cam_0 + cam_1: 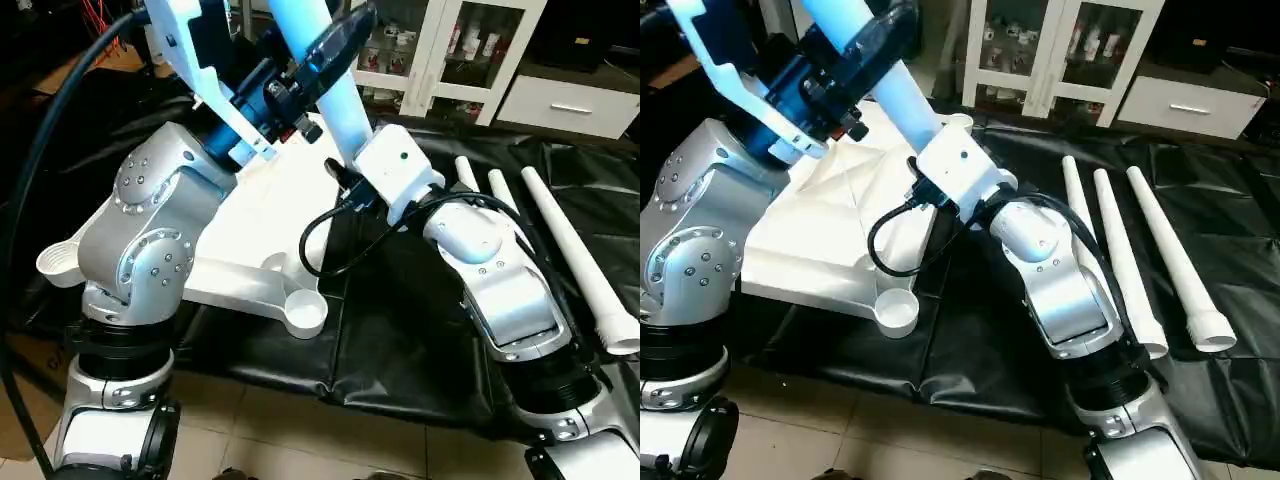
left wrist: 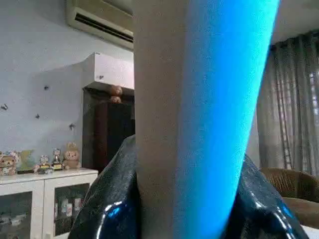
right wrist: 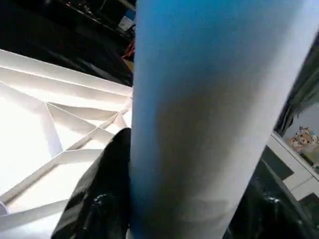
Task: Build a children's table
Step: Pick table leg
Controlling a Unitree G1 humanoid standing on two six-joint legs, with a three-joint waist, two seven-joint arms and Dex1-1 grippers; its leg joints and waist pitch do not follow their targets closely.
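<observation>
The white square table top (image 1: 830, 235) lies upside down on a black sheet (image 1: 990, 350), its ribbed underside facing up and a round corner socket (image 1: 896, 312) at the near corner, just at the edge of the sheet. Above the top, a long white tubular leg (image 1: 325, 70) slants upward — both arms meet on it.

The left tool (image 1: 335, 50) is closed around this leg high up; in the left wrist view its black fingers (image 2: 107, 209) press against both sides of the tube. The right tool (image 1: 941, 154) sits lower on the same leg, well above the top. In the right wrist view one black finger (image 3: 102, 199) lies along the tube and the other shows at its far side, yet whether they press on it or merely stand around it cannot be told. The X-shaped ribs (image 3: 60, 134) of the underside show beyond that tool.

Three more legs (image 1: 1120, 260) lie side by side on the sheet to the right of the right forearm, well apart from the top, their wider ends toward the robot. A white glass-door cabinet (image 1: 1060, 50) stands behind the sheet — small items fill its shelves.
</observation>
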